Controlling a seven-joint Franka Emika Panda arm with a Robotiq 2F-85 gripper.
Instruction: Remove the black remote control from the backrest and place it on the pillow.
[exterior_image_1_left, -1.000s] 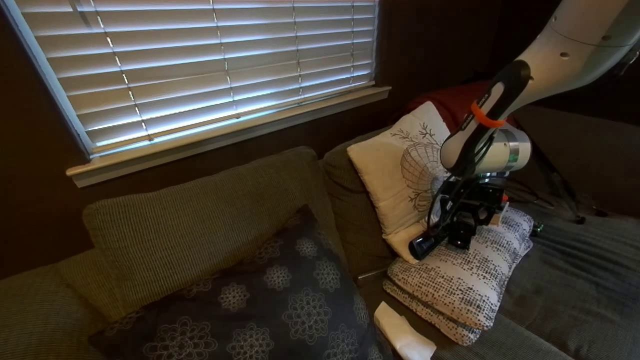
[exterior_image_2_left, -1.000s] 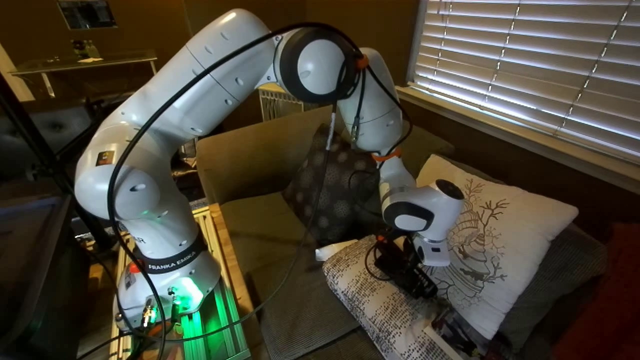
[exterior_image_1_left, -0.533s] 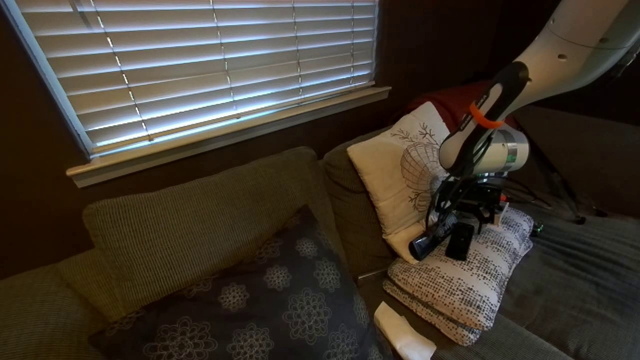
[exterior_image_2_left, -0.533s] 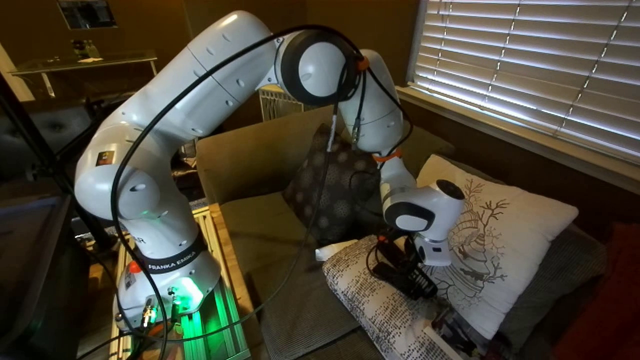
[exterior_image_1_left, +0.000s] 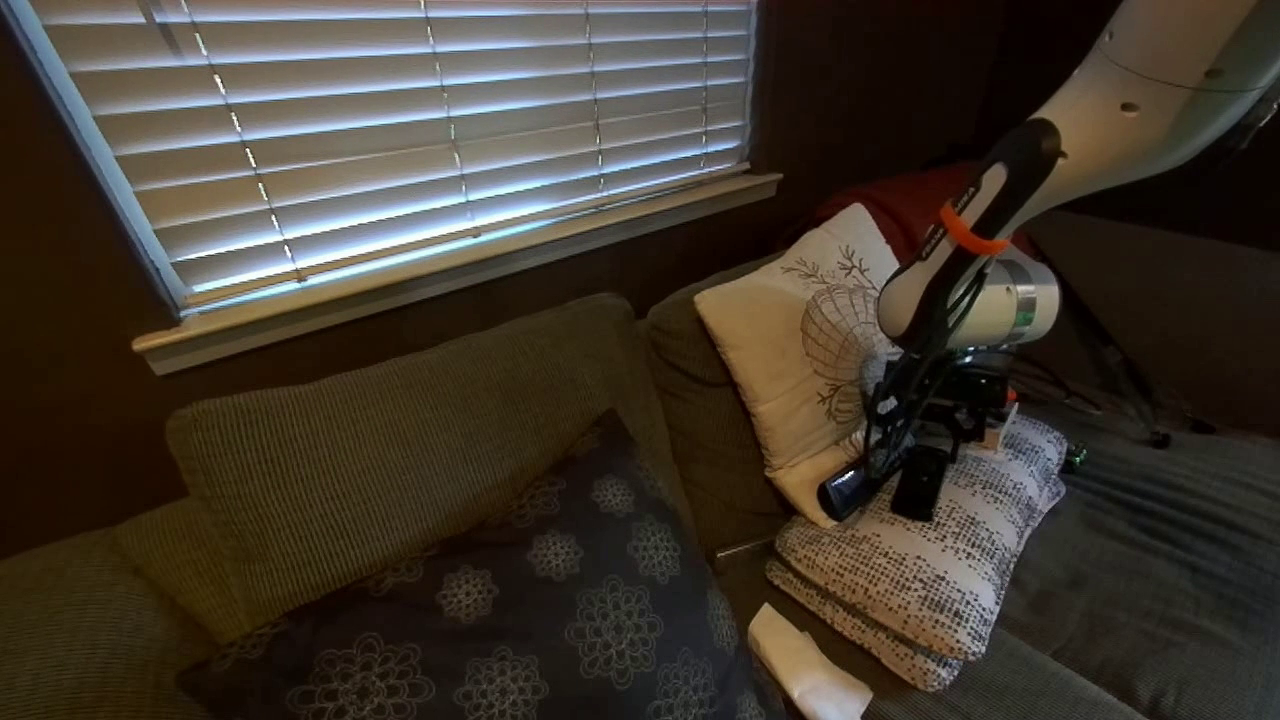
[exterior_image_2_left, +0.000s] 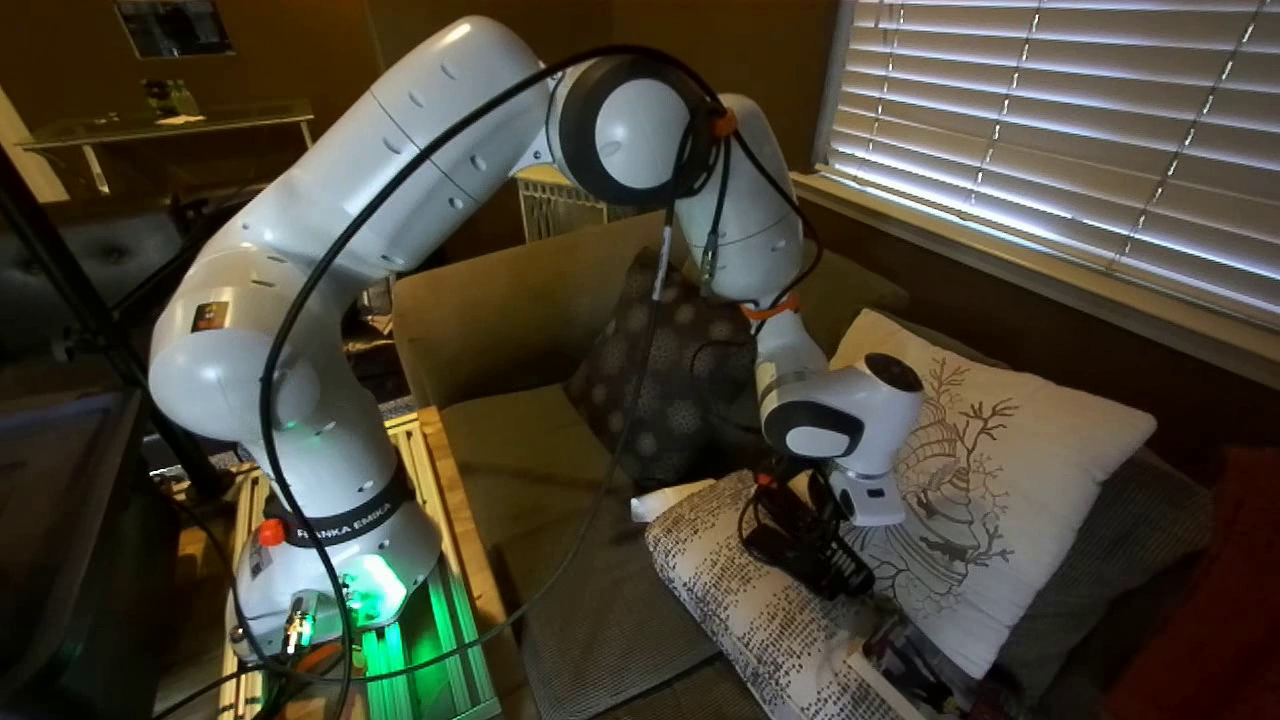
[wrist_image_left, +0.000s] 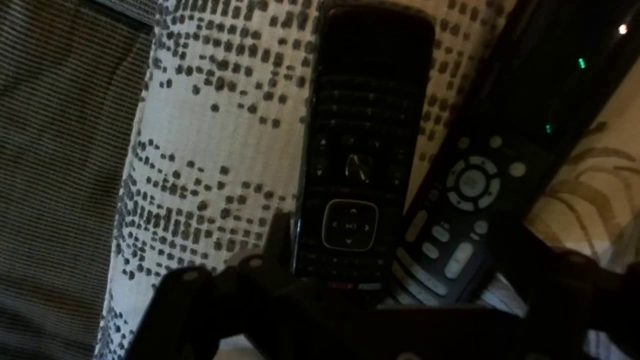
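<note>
Black remote control (wrist_image_left: 359, 150) ran lengthwise out from between your wide-parted fingers (wrist_image_left: 279, 244), just beside one, while the grey-buttoned remote (wrist_image_left: 505, 145) slanted into the same gap.

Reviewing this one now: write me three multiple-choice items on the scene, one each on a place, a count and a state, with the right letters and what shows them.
1. Relative to the white dotted pillow, the black remote control lies:
A. underneath it
B. on top of it
C. upright against its side

2. How many remotes show in the wrist view?
A. Two
B. Three
C. Five

3. The pincer is:
A. shut on the pillow
B. shut on nothing
C. open

1 B: dotted fabric spreads out beneath the black remote control.
2 A: beside it lies only a dark remote with pale buttons.
3 C: its fingers stand well apart, both remotes showing between them.
</note>
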